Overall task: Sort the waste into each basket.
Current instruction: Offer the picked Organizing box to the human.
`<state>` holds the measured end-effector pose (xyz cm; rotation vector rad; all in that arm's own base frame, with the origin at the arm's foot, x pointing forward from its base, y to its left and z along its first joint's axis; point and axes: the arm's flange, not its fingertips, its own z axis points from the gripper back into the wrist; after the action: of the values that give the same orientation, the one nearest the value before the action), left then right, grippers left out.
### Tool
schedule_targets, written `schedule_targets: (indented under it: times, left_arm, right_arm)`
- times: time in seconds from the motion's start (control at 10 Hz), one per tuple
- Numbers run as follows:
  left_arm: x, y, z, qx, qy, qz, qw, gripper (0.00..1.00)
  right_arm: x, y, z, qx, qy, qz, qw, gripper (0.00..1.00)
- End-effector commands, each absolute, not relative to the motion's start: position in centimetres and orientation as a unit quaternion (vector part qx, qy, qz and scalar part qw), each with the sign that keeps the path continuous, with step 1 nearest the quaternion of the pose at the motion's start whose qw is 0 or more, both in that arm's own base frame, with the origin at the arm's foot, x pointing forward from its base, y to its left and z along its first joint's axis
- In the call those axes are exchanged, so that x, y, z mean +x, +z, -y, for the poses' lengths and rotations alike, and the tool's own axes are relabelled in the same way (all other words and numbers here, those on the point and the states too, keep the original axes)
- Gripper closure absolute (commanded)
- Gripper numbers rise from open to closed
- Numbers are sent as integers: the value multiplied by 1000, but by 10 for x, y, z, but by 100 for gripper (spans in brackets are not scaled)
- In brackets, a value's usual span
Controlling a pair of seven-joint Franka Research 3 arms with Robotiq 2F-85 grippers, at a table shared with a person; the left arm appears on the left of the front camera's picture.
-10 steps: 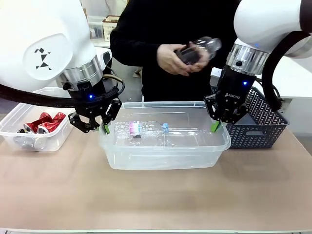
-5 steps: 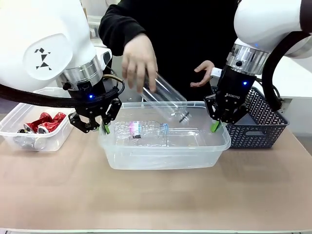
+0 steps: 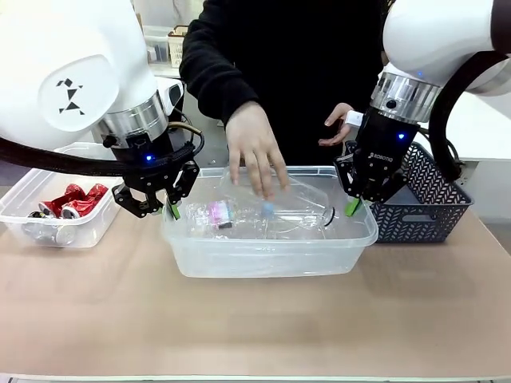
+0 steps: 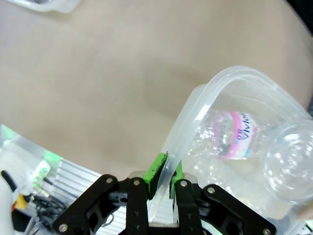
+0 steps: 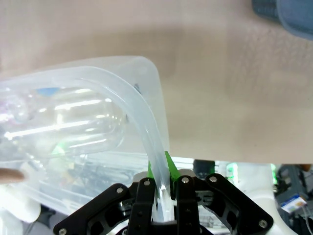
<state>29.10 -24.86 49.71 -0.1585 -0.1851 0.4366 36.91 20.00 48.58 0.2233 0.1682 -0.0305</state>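
A clear basket [image 3: 271, 257] stands mid-table, holding plastic bottles: one with a pink label [image 3: 219, 211] and a bare clear one [image 3: 299, 203] that a person's hand [image 3: 254, 155] is laying inside. My left gripper [image 3: 172, 210] is shut on the basket's left rim, and my right gripper [image 3: 352, 207] is shut on its right rim. A second clear basket [image 3: 24, 187] at the far left holds crushed red and silver cans [image 3: 70, 203]. In the left wrist view my left gripper [image 4: 164, 172] pinches the rim [image 4: 215, 85] near the pink-label bottle [image 4: 234, 137]. In the right wrist view my right gripper [image 5: 160, 172] pinches the rim [image 5: 122, 81] beside the clear bottle [image 5: 73, 122].
A dark mesh basket [image 3: 427, 199] stands right of the middle basket, just behind my right gripper; its corner [image 5: 288, 14] shows in the right wrist view. The person stands close at the far edge, the other hand [image 3: 337, 124] raised. Bare tabletop [image 3: 263, 319] lies in front.
The person's hand brought a clear bottle down from chest height into the middle basket. Both grippers stayed where they were on the rim.
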Motion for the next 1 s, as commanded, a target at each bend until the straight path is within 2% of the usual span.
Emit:
schedule_targets:
  times: [0.0, 0.9]
  left_arm:
    - [296, 501, 247, -84, 235, 91, 964, 100]
    - [296, 501, 247, -84, 235, 91, 964, 100]
  right_arm:
    - [368, 487, -197, 114, -22, -83, 990, 100]
    - [368, 487, -197, 114, -22, -83, 990, 100]
